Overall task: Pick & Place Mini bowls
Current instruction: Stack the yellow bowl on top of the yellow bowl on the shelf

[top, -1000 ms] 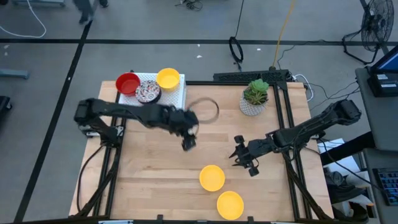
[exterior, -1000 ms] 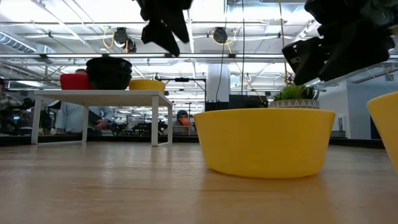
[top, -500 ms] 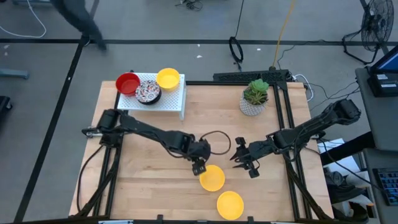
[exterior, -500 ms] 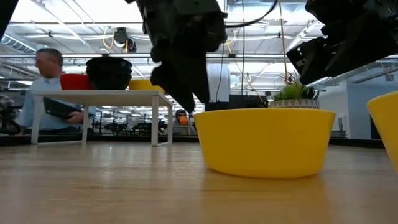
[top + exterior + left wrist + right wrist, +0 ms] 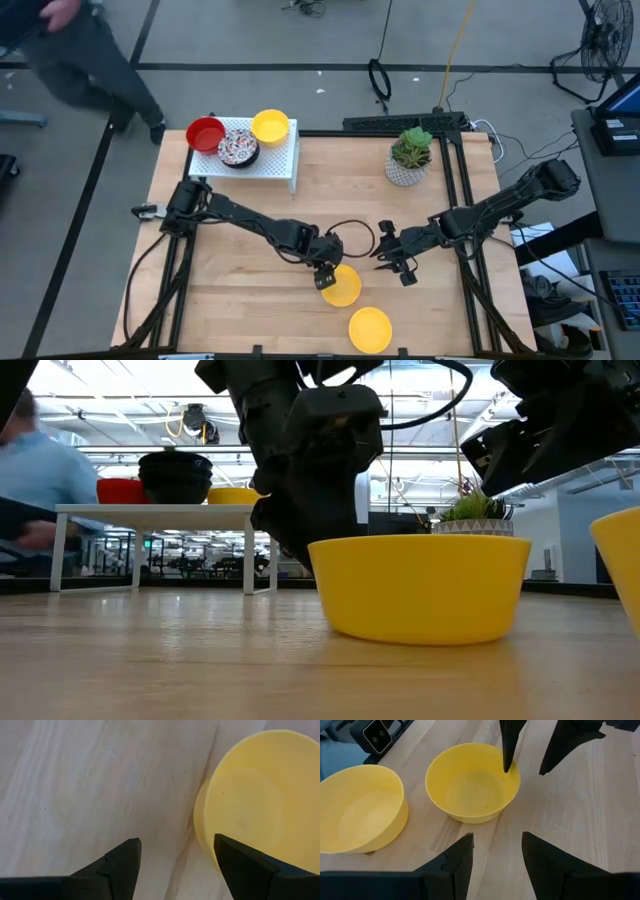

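Yellow mini bowl has its rim between the spread-open left gripper fingers (not clamped).

Bare counter wide open toward left front. Two yellow bowls block centre front. Left gripper straddles nearer bowl's rim, jaws spread; right gripper just beside. Rack with bowls fills back left corner, plant pot back right; open lane between.
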You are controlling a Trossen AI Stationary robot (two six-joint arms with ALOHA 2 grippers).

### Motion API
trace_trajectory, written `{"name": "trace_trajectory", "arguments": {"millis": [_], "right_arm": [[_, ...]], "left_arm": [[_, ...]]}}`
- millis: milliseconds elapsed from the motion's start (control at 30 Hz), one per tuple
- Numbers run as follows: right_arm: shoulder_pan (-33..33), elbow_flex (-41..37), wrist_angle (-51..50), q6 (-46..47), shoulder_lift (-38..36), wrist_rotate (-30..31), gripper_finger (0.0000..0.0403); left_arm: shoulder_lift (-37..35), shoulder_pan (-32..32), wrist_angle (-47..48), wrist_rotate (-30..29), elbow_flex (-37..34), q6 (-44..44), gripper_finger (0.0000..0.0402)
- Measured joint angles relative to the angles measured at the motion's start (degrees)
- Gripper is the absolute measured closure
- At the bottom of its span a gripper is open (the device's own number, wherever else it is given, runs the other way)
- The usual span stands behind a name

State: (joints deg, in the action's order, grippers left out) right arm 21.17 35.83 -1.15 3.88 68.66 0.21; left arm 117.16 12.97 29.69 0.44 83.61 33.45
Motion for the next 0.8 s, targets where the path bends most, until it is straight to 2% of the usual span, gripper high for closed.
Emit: {"name": "trace_trajectory", "arguments": {"millis": [67,167,500,700,800], "right_arm": [[0.0,0.0,0.0,0.0,0.0,0.0,0.0248],[0.0,0.0,0.0,0.0,0.0,0.0,0.0248],[0.0,0.0,-0.9,0.0,0.0,0.0,0.0248],[0.0,0.0,-0.9,0.0,0.0,0.0,0.0248],[0.0,0.0,-0.8,0.0,0.0,0.0,0.0248]], "left_arm": [[0.0,0.0,0.0,-0.5,0.0,-1.2,0.0154],[0.9,0.0,-0.2,-0.4,0.1,-3.2,0.0187],[2.6,-1.4,-0.2,6.2,0.1,-6.3,0.0383],[-2.8,-4.4,1.9,6.9,0.0,-9.2,0.0387],[-7.3,-7.3,3.6,4.7,0.0,-11.3,0.0395]]}}
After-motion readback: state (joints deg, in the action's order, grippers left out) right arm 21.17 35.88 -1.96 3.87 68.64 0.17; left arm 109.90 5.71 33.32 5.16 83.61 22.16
